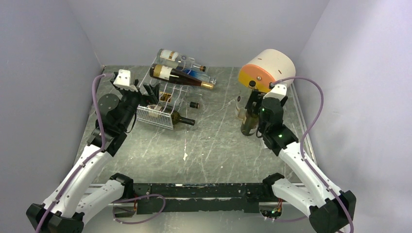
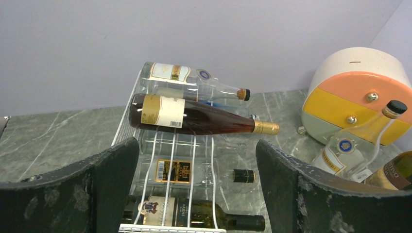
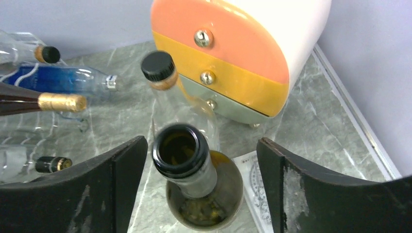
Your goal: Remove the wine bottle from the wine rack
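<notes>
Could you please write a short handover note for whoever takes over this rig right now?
Left tool open, facing the rack.
Right tool open, straddling the neck of an uncapped green bottle standing on the table, away from the rack.
At least four bottles lie on the rack.
Done: green bottle appears off.
Left: withdraw right tool; perhaps unload the rest.

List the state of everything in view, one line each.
Wine rack: on the table, bottles lying in it.
Brown bottle: lying on the rack, foil-sealed.
Top clear bottle: lying on the rack, capped.
Open green bottle: upright on the table, no cap.
Left hand: open, facing the rack.
Right hand: open, fingers either side of the open green bottle.
</notes>
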Robot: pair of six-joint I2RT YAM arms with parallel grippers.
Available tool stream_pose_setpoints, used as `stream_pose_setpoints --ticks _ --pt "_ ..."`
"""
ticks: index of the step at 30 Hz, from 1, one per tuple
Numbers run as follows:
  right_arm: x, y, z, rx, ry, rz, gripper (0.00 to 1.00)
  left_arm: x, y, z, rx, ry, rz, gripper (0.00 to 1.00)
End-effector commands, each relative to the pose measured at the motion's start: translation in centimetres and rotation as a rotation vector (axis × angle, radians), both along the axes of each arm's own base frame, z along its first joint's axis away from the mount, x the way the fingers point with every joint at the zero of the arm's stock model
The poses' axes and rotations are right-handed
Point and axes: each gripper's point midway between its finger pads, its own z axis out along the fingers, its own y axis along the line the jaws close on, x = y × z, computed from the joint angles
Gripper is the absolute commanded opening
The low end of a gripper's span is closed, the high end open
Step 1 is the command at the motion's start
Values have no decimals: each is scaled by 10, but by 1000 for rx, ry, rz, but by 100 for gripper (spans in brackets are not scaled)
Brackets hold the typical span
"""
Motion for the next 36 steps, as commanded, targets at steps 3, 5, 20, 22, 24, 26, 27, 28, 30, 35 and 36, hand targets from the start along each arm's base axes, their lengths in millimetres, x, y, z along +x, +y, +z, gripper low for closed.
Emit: stream_pose_setpoints --ticks 3,5,20,22,24,26,27,28,30,35,36 --pt "-9 11 50 22 -6 92 94 4 -2 5 -4 -3 9 94" --pt "-11 24 59 25 16 169 98 5 0 4 1 -1 19 94" --pt "-32 272 62 89 132 823 99 -9 76 23 -28 -56 380 94" --pt "-32 304 46 107 155 889 97 -15 85 28 -48 -77 413 94" --pt "-32 333 30 125 180 947 94 -19 90 31 -64 -94 423 94" --pt "-30 362 5 125 227 992 90 -20 89 33 -74 -98 413 94" --pt "-29 373 -2 123 245 1006 89 -20 87 33 -74 -93 405 94" --pt "-27 383 -13 114 265 1018 88 -18 85 32 -73 -89 395 94" --pt "-23 397 -33 98 295 1030 86 -16 80 33 -76 -82 372 94" --pt "-7 414 -70 34 347 1016 79 -15 73 33 -76 -76 336 94" --pt "-6 417 -74 34 354 1020 76 -15 73 33 -77 -77 332 94"
